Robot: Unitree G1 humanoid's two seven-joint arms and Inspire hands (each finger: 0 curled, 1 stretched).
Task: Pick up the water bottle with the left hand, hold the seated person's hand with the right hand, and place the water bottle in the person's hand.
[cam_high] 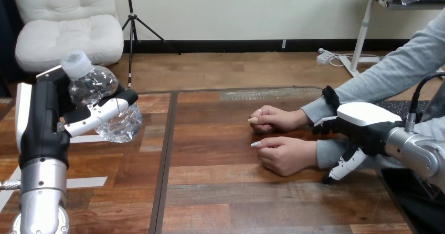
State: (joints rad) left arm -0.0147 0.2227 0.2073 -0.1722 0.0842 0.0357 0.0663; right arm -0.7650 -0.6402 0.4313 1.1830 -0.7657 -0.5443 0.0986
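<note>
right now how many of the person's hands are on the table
2. The farther hand rests on the table right of centre; the nearer hand lies just before it, by the robot's right hand.

Here's the clear, crinkled plastic water bottle (97,87), see-through and glinting, topped by a frosted white cap (77,63). The left hand (50,121) shows matte black with white shells, its fingers (102,114) banded black and white, above a silver forearm (42,192). The right hand (367,119) wears a glossy white shell over black. And the plank-patterned wooden counter (236,192) runs reddish-brown to tan, grain-streaked, with dark seams and pale white tape strips (86,182).
</note>
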